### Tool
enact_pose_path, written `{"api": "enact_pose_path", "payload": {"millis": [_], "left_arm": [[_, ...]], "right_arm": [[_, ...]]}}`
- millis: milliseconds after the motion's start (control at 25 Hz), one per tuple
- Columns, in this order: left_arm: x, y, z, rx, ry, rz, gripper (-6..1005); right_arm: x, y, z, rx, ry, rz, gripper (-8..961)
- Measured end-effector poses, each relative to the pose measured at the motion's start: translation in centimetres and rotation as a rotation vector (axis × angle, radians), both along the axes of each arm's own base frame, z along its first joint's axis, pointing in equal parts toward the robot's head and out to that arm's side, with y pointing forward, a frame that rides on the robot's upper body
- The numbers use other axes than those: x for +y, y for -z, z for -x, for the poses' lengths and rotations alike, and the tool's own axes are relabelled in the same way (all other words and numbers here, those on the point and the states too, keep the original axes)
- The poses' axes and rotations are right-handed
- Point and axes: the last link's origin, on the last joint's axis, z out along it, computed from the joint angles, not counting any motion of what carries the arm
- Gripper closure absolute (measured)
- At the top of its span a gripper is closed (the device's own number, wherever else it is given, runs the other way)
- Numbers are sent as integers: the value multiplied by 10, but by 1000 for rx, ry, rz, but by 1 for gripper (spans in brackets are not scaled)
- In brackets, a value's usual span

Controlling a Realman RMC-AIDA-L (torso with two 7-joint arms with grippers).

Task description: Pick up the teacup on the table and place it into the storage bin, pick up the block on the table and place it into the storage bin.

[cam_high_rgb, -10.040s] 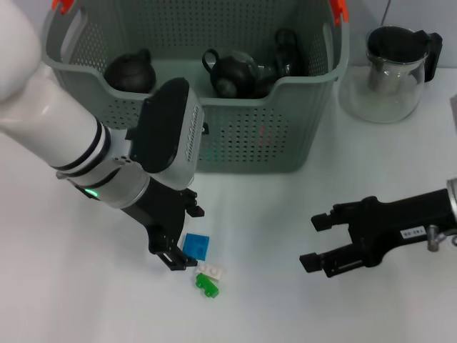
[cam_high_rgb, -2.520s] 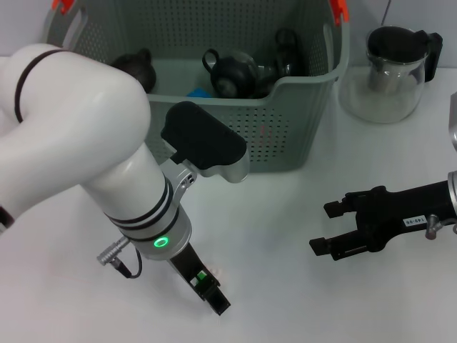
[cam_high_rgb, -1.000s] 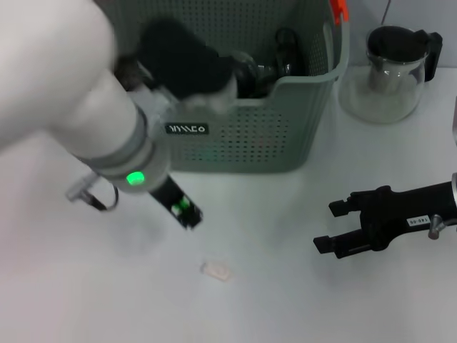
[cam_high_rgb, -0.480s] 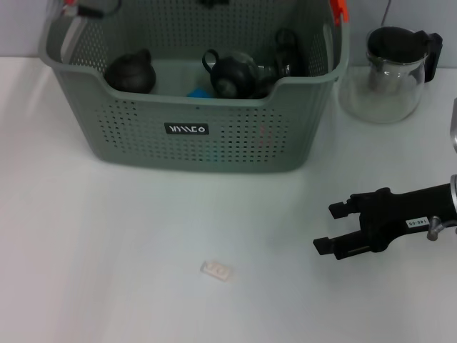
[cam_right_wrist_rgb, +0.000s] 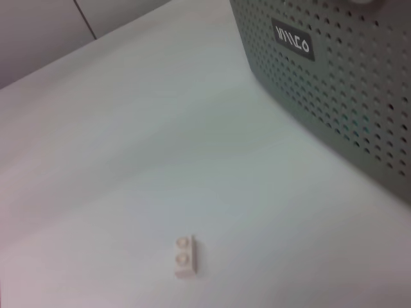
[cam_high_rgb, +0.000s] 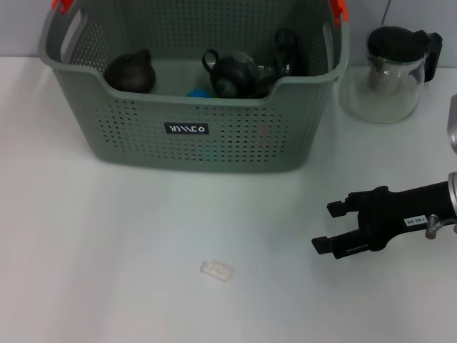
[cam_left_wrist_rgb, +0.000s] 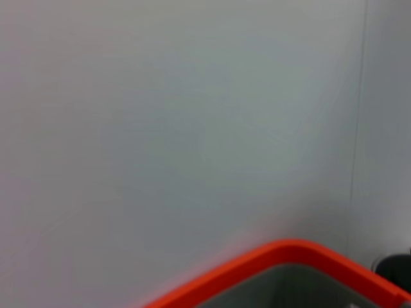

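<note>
Right now, largest to smallest, as I read it from my station:

Table (cam_high_rgb: 107, 250): smooth white top that everything rests on.

Storage bin (cam_high_rgb: 235, 136): big grey-green plastic basket at the far centre, walls perforated with rows of round holes, rounded corners, a small black-and-white logo label (cam_high_rgb: 186, 128) on its near wall, orange clips at the two far handle corners. My left wrist camera shows only one curved orange clip (cam_left_wrist_rgb: 289, 256) against a plain pale wall.

Bin contents: dark, rounded, matte teapot-like pieces (cam_high_rgb: 232, 73), one at the left (cam_high_rgb: 131, 71), and a blue block (cam_high_rgb: 197, 92) lying between them on the floor.

Glass pitcher (cam_high_rgb: 391, 75): clear, round-bodied, black lid and handle, far right, just beside the bin.

Right gripper (cam_high_rgb: 338, 226): black, angular, near right, well apart from the bin; I see its two fingers spread with nothing between them.

Left gripper: not visible to me in any view.

White block (cam_high_rgb: 217, 270): small, pale, two-stud brick lying flat on the near centre of the table, alone; also seen by my right wrist camera (cam_right_wrist_rgb: 185, 256).
</note>
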Motion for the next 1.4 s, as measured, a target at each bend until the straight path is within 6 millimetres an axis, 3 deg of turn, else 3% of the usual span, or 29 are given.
{"api": "enact_pose_path", "payload": {"millis": [160, 280, 360, 480, 600, 920, 1400], "left_arm": [[-14, -8, -4, -19, 38, 6, 359], [-53, -1, -10, -22, 178, 134, 250], [-85, 12, -14, -1, 318, 271, 47], [-126, 35, -6, 81, 469, 469, 47], [-147, 56, 10, 181, 479, 629, 48], [-140, 90, 63, 300, 269, 813, 47], [-126, 125, 106, 483, 261, 834, 48]], "right_arm": [[1, -1, 0, 0, -2, -3, 26], [2, -1, 1, 1, -2, -6, 26], [3, -1, 2, 1, -4, -7, 26], [4, -1, 3, -7, -5, -9, 26], [6, 0, 4, -14, -4, -10, 26], [6, 2, 6, -11, -6, -6, 26], [4, 6, 9, -5, -11, 10, 26]]}}
